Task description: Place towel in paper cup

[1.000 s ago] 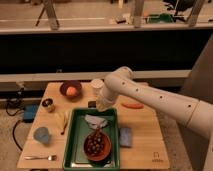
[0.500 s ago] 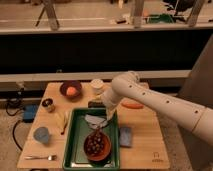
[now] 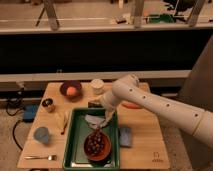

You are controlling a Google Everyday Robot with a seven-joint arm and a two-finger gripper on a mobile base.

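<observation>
A crumpled pale grey towel (image 3: 92, 119) lies at the far end of the green tray (image 3: 75, 140). The white paper cup (image 3: 97, 86) stands upright at the back of the wooden table, beyond the tray. My white arm reaches in from the right and bends down over the tray. My gripper (image 3: 102, 121) is well above the tray, at the towel's right edge, between the towel and an orange bowl of dark fruit (image 3: 97, 145). I cannot tell whether it touches the towel.
A maroon bowl holding an orange (image 3: 71, 90) sits back left, with a small jar (image 3: 48, 105) near it. A banana (image 3: 62, 121), a blue cup (image 3: 42, 135) and a fork (image 3: 39, 157) lie left of the tray. A blue sponge (image 3: 125, 136) lies right of it, and a long orange object (image 3: 132, 105) is behind the arm.
My gripper has barely moved. The objects on the table have not moved.
</observation>
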